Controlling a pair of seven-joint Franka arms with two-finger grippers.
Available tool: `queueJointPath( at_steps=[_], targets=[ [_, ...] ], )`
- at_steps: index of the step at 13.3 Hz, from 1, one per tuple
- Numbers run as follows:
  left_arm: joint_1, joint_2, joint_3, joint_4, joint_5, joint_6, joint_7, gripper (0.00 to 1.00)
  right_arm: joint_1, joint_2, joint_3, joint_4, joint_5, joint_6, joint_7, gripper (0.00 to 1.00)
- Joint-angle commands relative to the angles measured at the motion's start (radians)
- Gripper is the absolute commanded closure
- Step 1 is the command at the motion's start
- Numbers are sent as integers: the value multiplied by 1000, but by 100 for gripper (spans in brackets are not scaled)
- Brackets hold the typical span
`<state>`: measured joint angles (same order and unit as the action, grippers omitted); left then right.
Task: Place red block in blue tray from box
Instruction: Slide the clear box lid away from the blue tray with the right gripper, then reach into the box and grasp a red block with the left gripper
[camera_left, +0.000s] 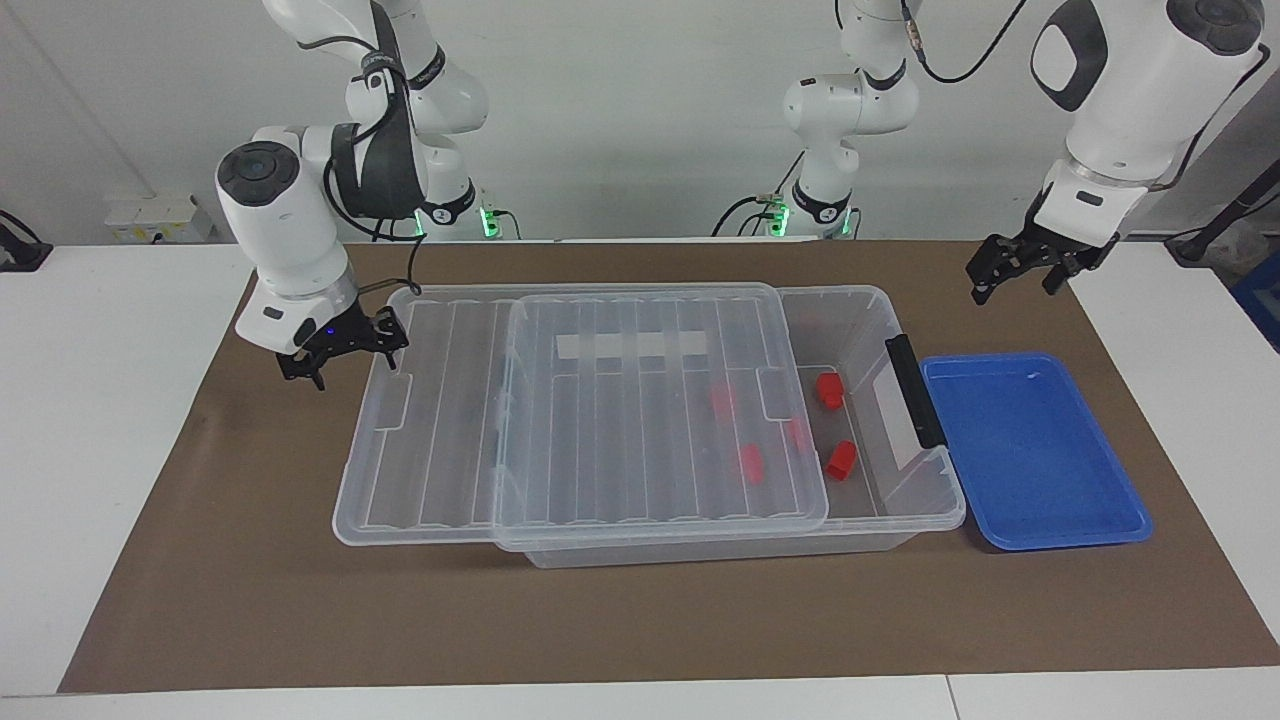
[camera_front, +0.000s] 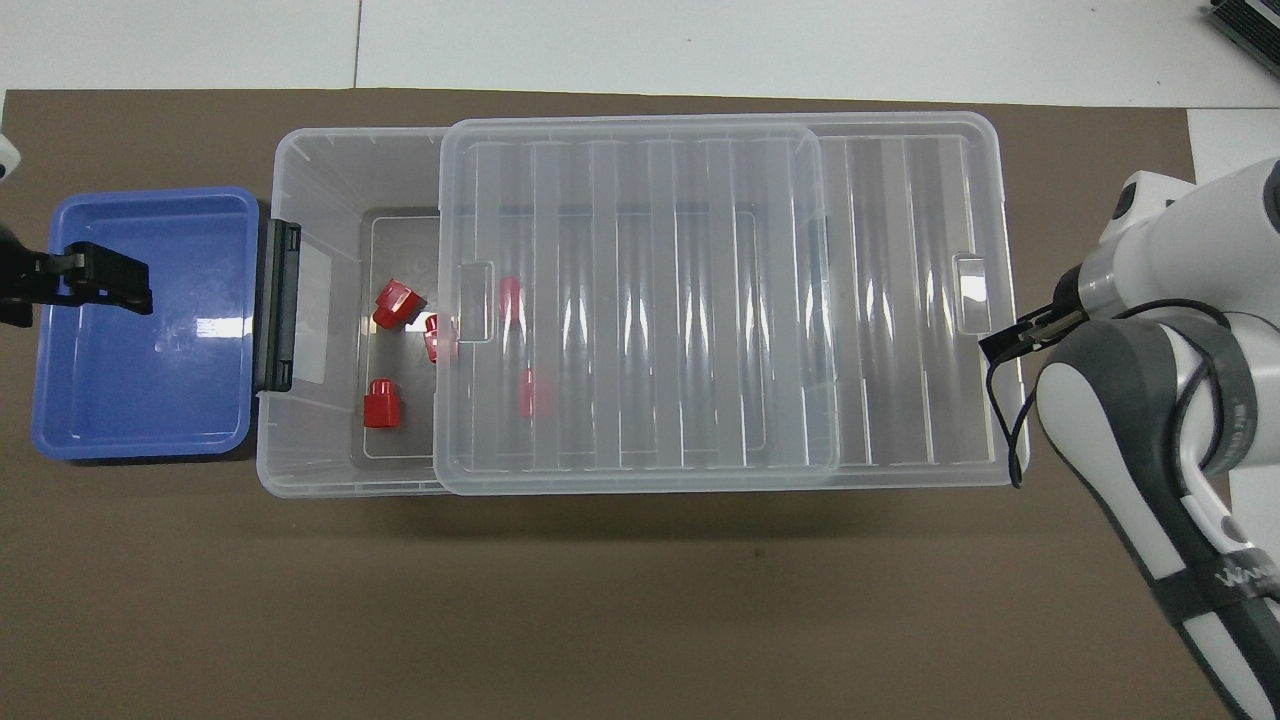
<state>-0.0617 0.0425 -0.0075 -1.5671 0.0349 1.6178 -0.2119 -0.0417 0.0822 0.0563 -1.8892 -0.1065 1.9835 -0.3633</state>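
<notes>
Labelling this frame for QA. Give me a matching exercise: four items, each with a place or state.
Items:
1. lid
2. blue tray
3. left pincer
4. right pincer

Places or states:
A. at the lid's end toward the right arm
B. slid partway off the box
C. empty, beside the box's black latch
D. up in the air, near the tray

Pairs: 1-B, 2-C, 3-D, 4-A

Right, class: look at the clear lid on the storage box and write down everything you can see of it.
The lid is clear, ribbed plastic with a small recessed handle at each short end. It lies flat on the box, slid toward the right arm's end so that it overhangs there and leaves the box's latch end open. Some red blocks lie uncovered; others show through it. The right gripper is at its overhanging edge; whether it touches cannot be told.
</notes>
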Motion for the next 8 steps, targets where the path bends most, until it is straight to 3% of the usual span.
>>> queueJointPath(
  at_steps=[1, 3, 8],
  targets=[
    [-119, -29, 6, -65, -16, 94, -252, 0, -46, -16, 7, -33, -12, 46, -83, 1],
    [-187, -27, 6, -111, -16, 181, -415, 0, -62, -16, 7, -33, -12, 48, -104, 1],
    [-245, -4, 11, -364, -1, 462, -435, 0, -102, -15, 7, -33, -12, 51, -149, 0]
  ],
)
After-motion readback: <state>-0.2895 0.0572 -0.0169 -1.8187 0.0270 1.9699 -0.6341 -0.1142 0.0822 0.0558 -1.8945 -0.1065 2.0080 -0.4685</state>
